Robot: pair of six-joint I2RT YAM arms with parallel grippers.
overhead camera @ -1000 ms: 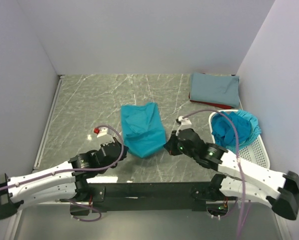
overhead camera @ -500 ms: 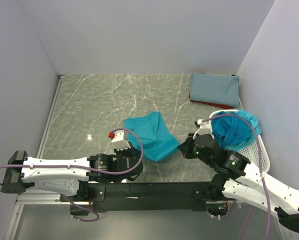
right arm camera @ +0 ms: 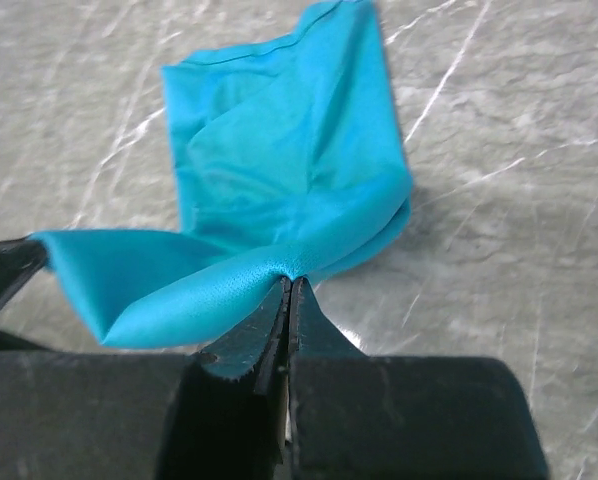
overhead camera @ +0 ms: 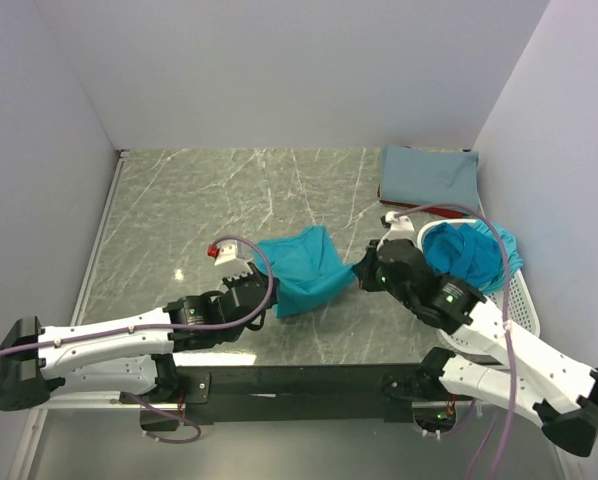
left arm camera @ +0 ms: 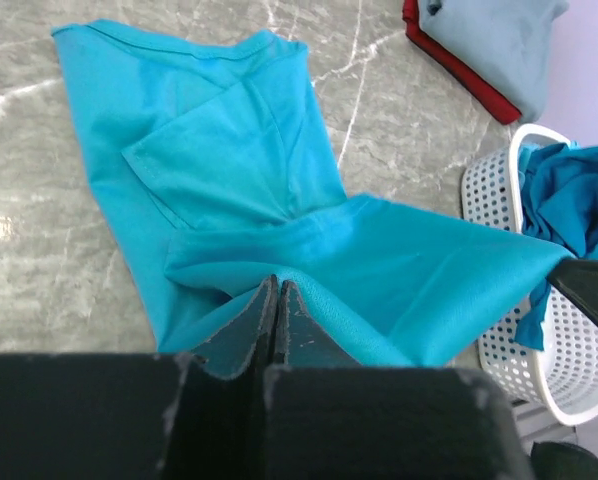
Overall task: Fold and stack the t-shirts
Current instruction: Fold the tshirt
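A teal t-shirt (overhead camera: pixel 301 262) lies mid-table, its near edge lifted and stretched between both grippers. My left gripper (overhead camera: pixel 263 293) is shut on that edge's left corner, with cloth pinched at the tips (left arm camera: pixel 277 282). My right gripper (overhead camera: pixel 360 274) is shut on the right corner (right arm camera: pixel 291 278). The rest of the shirt (left arm camera: pixel 219 160) lies flat on the table beyond the lifted edge. A folded grey-blue t-shirt (overhead camera: pixel 429 177) rests on a dark red one (overhead camera: pixel 437 211) at the back right. More teal t-shirts (overhead camera: pixel 467 255) fill the basket.
A white perforated basket (overhead camera: pixel 516 298) stands at the right edge, close beside the right arm. White walls enclose the marble table (overhead camera: pixel 189 200) on the left, back and right. A black rail (overhead camera: pixel 299 380) runs along the near edge.
Both grippers, still shut on the teal shirt, drew it toward the near right, then carried its near edge back over the cloth. The shirt now looks shorter and bunched.
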